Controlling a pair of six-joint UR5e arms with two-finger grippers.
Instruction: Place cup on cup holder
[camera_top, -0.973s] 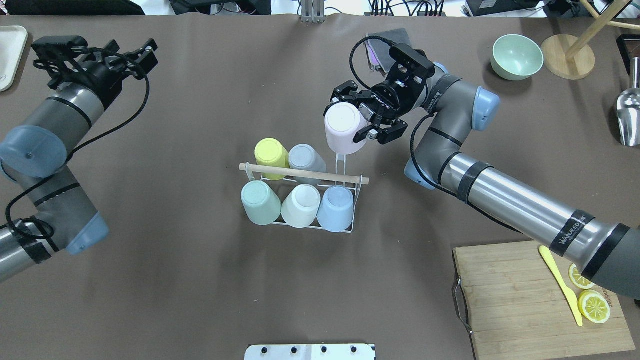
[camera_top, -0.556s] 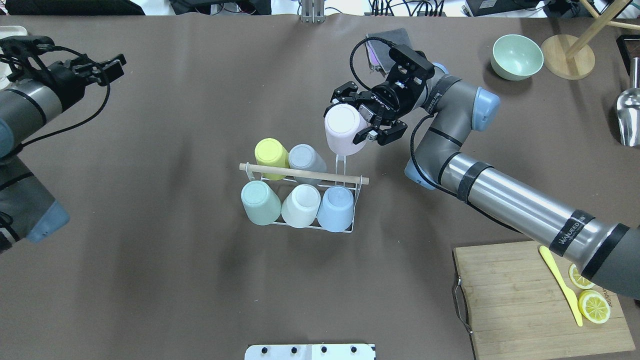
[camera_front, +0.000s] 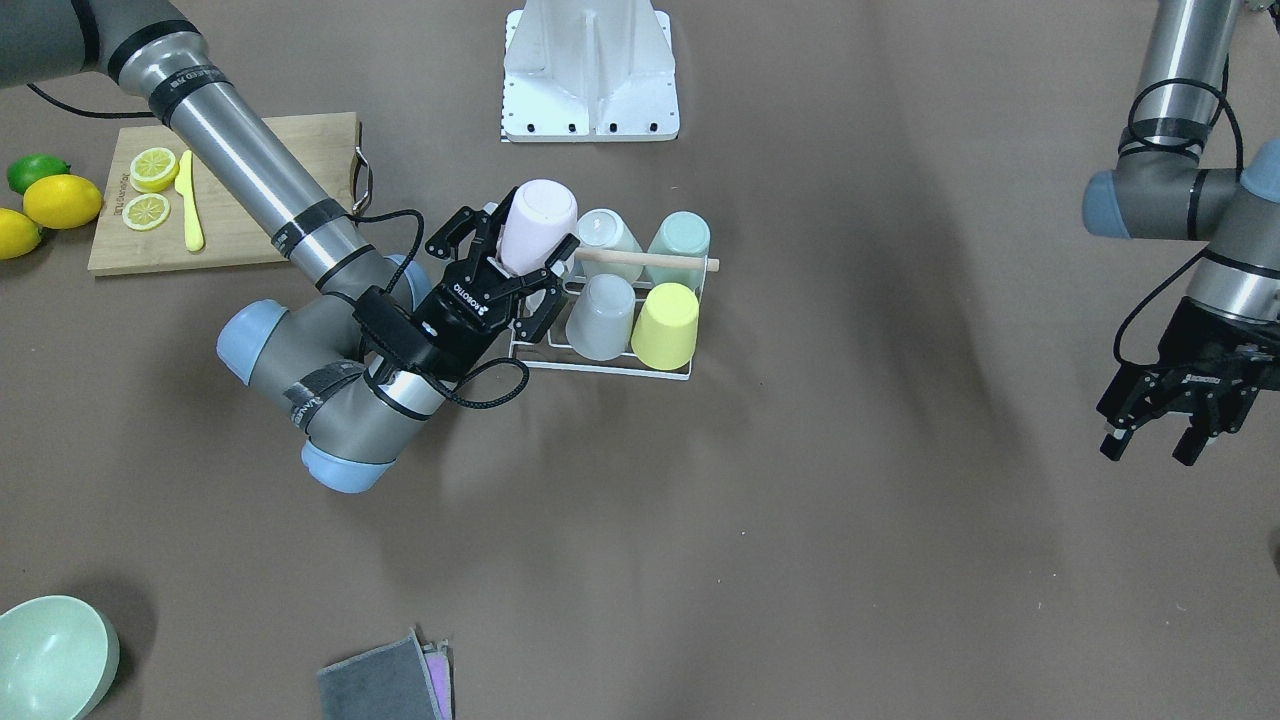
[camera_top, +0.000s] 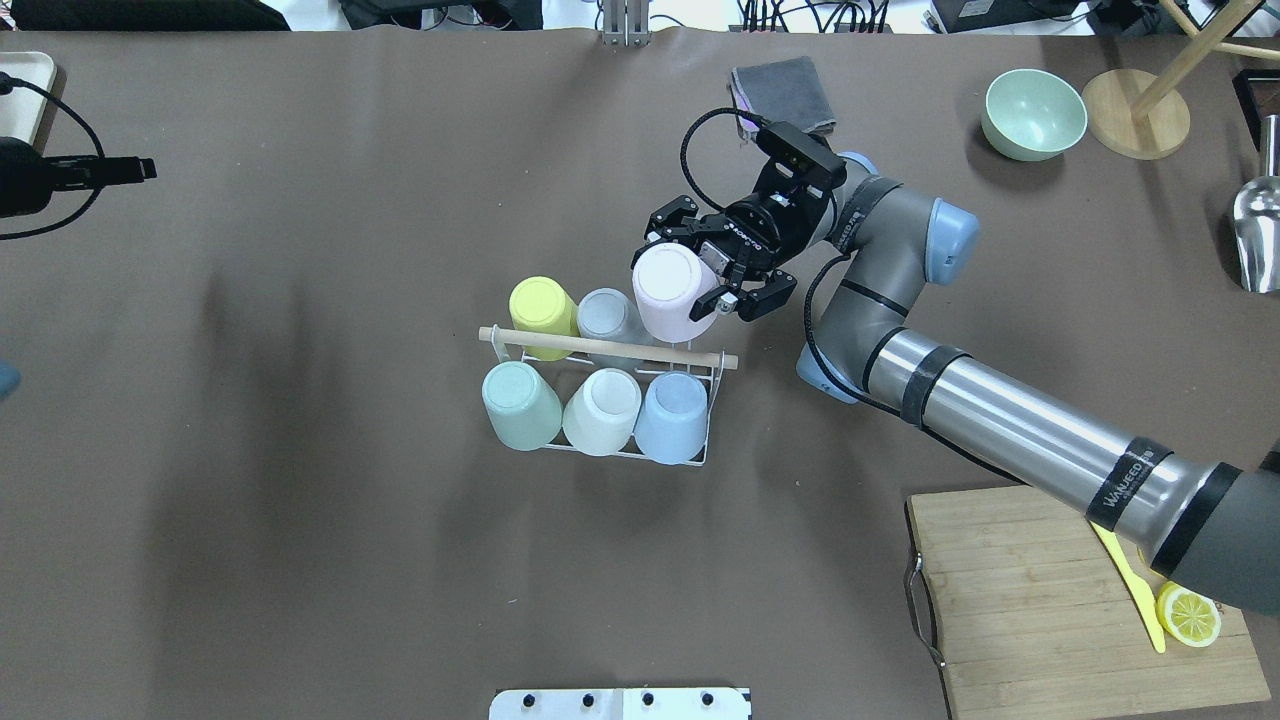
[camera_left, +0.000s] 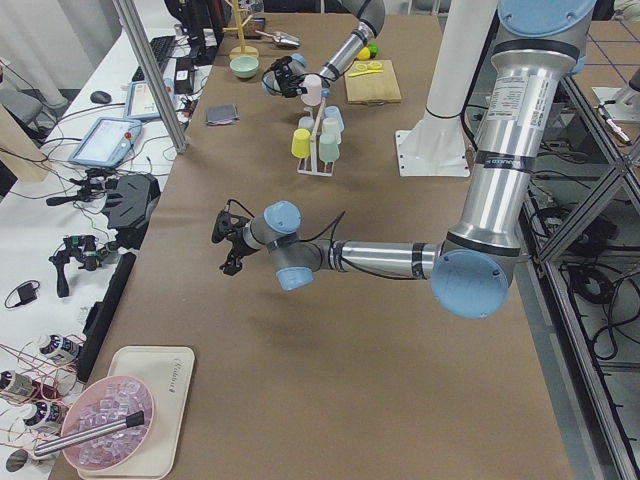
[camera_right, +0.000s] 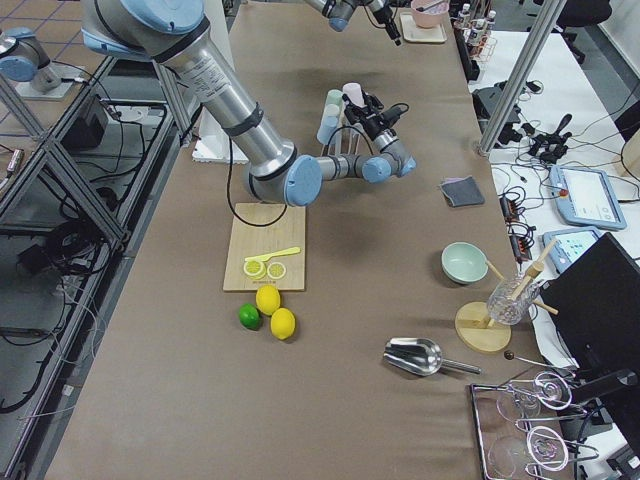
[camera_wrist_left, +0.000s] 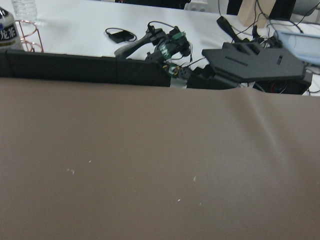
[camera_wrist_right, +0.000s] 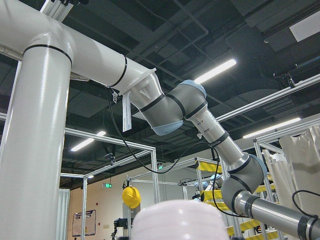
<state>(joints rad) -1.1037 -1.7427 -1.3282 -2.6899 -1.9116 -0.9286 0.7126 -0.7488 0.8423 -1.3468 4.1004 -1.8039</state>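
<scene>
Over the vacant end of the white wire cup holder (camera_top: 608, 347), a smooth, tapered pink cup (camera_top: 672, 292) hangs upside down, clamped between the right gripper (camera_top: 688, 268)'s fingers. It is lower and nearer the wooden rod than a second ago. The left gripper (camera_front: 1150, 445), spread and empty, has withdrawn from the cup holder, pointing down.

cup (camera_top: 672, 292): matt pink plastic | cup holder (camera_top: 600, 347): white-coated wire, wooden rod | table cover (camera_top: 300, 500): matt brown
</scene>
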